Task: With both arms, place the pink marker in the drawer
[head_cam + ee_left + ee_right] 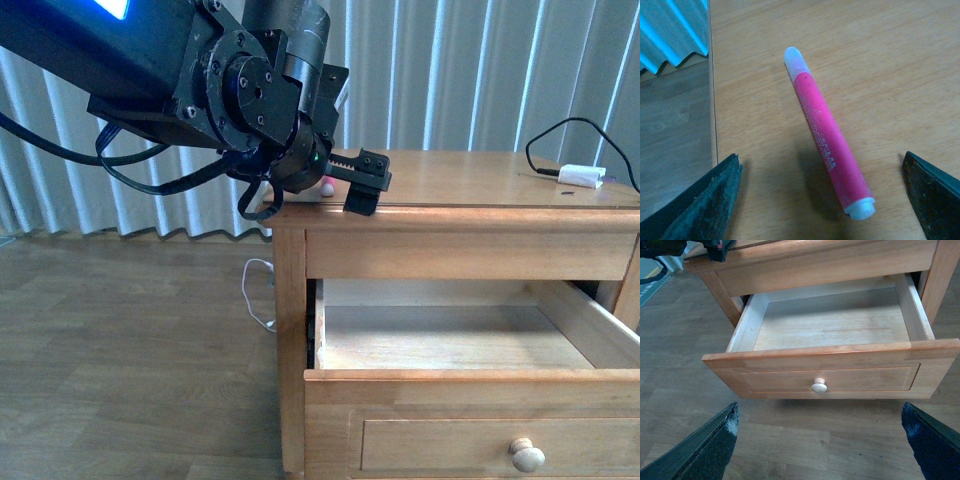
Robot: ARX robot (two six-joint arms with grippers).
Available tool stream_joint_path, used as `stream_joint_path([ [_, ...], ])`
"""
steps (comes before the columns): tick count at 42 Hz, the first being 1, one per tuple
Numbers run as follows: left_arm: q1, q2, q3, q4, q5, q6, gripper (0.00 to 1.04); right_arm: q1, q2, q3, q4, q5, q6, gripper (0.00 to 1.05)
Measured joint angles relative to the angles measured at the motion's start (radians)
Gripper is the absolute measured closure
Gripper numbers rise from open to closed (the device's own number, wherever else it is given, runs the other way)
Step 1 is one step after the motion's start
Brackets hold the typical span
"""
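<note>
The pink marker (827, 135) lies flat on the nightstand top (880, 60), pale cap end pointing away from my left gripper. My left gripper (821, 159) is open just above it, its fingers on either side of the marker and apart from it. In the front view the left gripper (366, 185) hangs over the top's left front corner, with a bit of the marker (327, 186) showing behind it. The drawer (470, 340) is pulled open and empty, its knob (527, 455) at the front. My right gripper (820, 406) is open and empty over the floor in front of the drawer front (865, 380).
A white plug (581, 176) on a black cable lies at the right of the nightstand top. A plain wooden strip (470, 253) runs above the drawer opening. A white cable (258, 290) hangs behind the nightstand's left leg. Pleated curtains stand behind; the floor is wood.
</note>
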Motion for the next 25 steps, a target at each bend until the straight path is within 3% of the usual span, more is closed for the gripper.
stream_joint_path([
  [23, -0.003, 0.042, 0.095, -0.1, -0.049, 0.024, 0.07, 0.0, 0.0, 0.0, 0.0, 0.0, 0.0, 0.09],
  [25, -0.003, 0.043, 0.099, -0.107, -0.05, 0.026, 0.12, 0.0, 0.0, 0.0, 0.0, 0.0, 0.0, 0.09],
])
